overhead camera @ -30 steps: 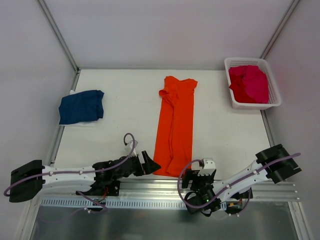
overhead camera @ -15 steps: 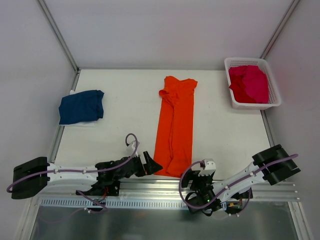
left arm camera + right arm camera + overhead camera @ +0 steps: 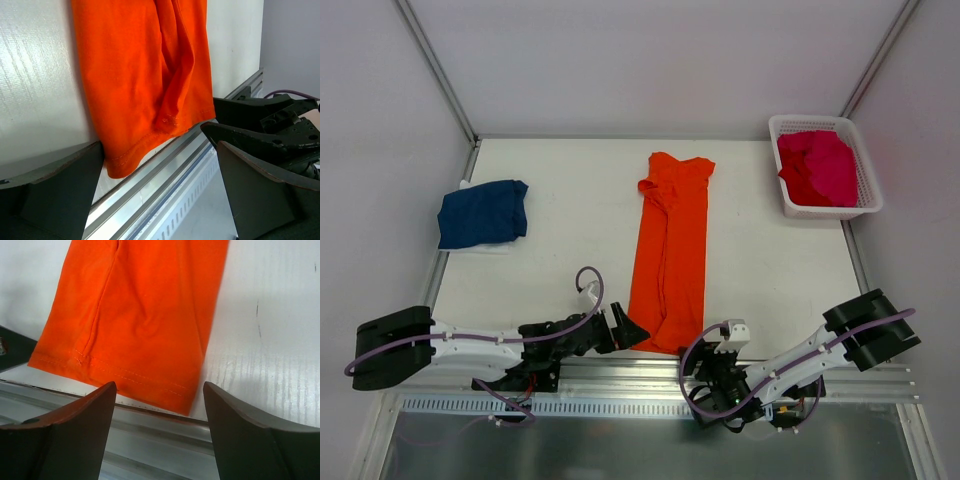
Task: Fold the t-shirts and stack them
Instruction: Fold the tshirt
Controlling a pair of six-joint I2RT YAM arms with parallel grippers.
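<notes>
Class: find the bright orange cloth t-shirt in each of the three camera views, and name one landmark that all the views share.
Top external: bright orange cloth t-shirt, a long strip mid-way across the white table, hem at the near edge.
Left wrist: hem corner, upper centre.
Right wrist: hem, upper left and centre.
Shared landmark: silver metal rail just beyond the hem.

Left arm [image 3: 470,345] stretched low across the bottom left of the overhead frame, left gripper [image 3: 625,328] near bottom centre, jaws spread wide and empty, right arm [image 3: 810,355] bent at bottom right, right gripper [image 3: 159,390] parted, nothing between its fingers
</notes>
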